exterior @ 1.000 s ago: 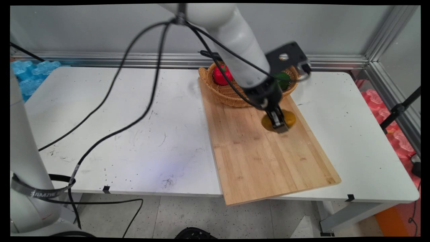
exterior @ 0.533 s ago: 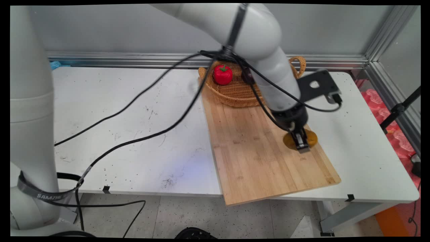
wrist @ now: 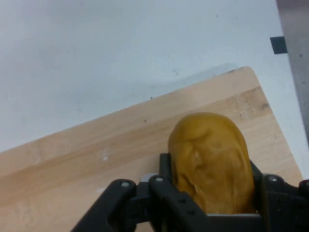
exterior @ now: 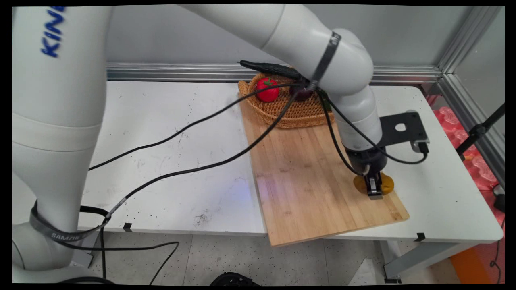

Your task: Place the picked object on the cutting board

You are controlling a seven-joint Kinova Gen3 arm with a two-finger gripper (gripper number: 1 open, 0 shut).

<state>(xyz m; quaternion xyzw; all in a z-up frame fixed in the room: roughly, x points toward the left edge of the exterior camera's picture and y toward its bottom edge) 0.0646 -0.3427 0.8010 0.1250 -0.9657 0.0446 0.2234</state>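
The tool point(exterior: 374, 192) pinches the brown potato point(wrist: 211, 162), and it's travelled from beside the wicker basket point(exterior: 287, 112) down the wooden board point(exterior: 306, 181), now at its right edge near the worktop's point(exterior: 161, 133) front corner.

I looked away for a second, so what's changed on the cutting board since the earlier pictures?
The pincer, shut on the brown potato, carried it from beside the wicker basket down the cutting board toward its near right edge. Basket, red tomato and board stayed put.
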